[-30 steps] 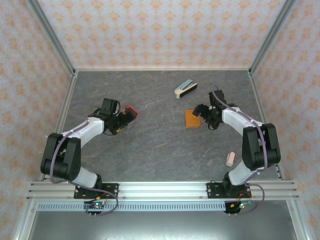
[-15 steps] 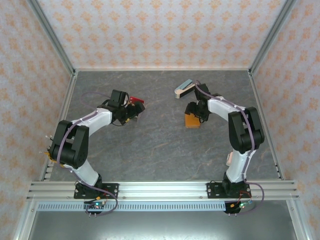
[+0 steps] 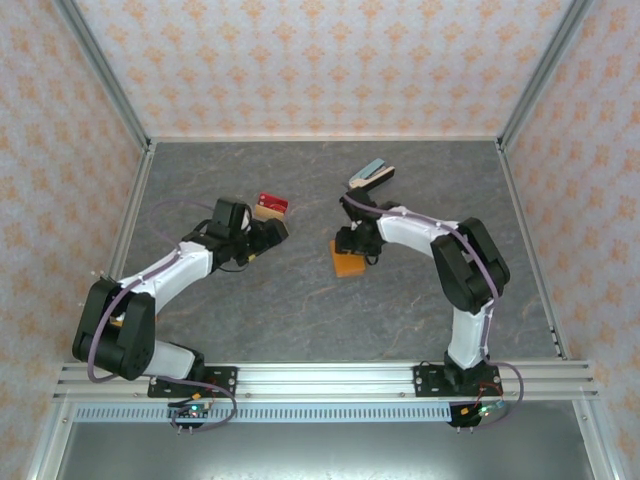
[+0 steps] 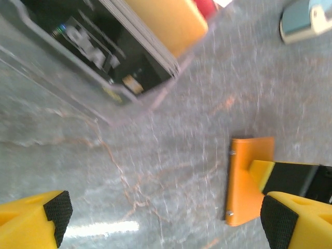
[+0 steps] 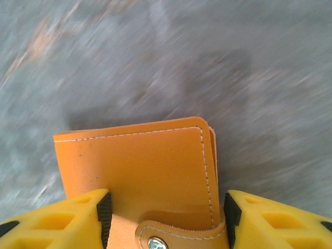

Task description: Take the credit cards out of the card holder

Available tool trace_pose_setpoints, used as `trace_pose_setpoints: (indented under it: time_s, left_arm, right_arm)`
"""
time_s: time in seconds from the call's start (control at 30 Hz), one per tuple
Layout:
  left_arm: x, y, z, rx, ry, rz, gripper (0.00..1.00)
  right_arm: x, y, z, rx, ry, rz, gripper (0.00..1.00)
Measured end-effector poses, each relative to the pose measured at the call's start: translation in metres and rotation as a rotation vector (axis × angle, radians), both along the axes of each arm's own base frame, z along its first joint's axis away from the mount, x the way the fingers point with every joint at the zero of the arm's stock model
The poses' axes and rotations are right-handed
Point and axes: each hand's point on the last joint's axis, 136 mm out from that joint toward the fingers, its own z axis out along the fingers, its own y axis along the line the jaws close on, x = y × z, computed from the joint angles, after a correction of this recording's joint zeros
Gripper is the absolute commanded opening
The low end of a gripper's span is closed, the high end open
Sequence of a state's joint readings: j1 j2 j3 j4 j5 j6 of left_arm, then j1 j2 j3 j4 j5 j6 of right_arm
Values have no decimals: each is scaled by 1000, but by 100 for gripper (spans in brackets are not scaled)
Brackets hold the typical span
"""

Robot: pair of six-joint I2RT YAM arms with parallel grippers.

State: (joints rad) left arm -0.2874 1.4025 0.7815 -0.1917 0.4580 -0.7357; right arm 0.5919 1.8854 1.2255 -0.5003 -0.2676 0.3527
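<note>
The main risk is the grip. The right gripper [image 5: 166,215] pinches the card holder [image 5: 140,166] across its two thin side edges, and soft leather held that way could buckle or squirt out from between the pads [image 5: 104,207], most likely if the arm swings fast. The holder is also folded shut, with its snap strap [image 5: 155,236] at the gripper end. No card can come free until it is opened, and tugging with one arm would probably just drag it.

The holder sits near the middle of the table, directly between the right gripper's jaws. They look clamped against its sides, and its far end points away from the wrist. The left gripper [image 4: 166,218] is spread wide with nothing in it. It is near the holder and just beside the pile [image 3: 270,205], which it could knock.
</note>
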Motion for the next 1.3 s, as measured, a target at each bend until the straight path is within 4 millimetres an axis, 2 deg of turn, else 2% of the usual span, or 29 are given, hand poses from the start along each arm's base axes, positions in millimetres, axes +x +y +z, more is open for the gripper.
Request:
trace_pose_setpoints:
  time_s: [0.07, 0.17, 0.33, 0.43, 0.57, 0.63, 0.87, 1.1, 1.3]
  left_arm:
    - [-11, -16, -3, -18, 18, -47, 93]
    - [-25, -38, -8, -53, 39, -99, 89]
    - [-38, -72, -24, -128, 90, -149, 75]
    - [-45, -93, -38, -157, 136, -182, 64]
    - [-50, -110, -50, -175, 186, -203, 57]
    - [-47, -118, -51, -188, 190, -211, 55]
    - [-33, -134, -52, -231, 185, -210, 48]
    - [-29, -139, -62, -250, 209, -202, 45]
    - [-26, -147, -61, -289, 200, -218, 43]
  right_arm:
    - [-16, 7, 1, 27, 28, 9, 62]
    - [-27, 0, 9, 43, 37, -22, 63]
    - [-28, -6, 45, 97, -30, -56, 58]
    - [-29, -8, 53, 110, -44, -70, 53]
    - [-39, -15, 40, 86, -11, -83, 46]
    - [-42, -17, 34, 78, 9, -93, 40]
    - [-45, -14, 20, 109, 61, -114, 28]
    - [-46, -16, 7, 143, 102, -139, 24]
    - [-43, -13, 2, 176, 111, -144, 23]
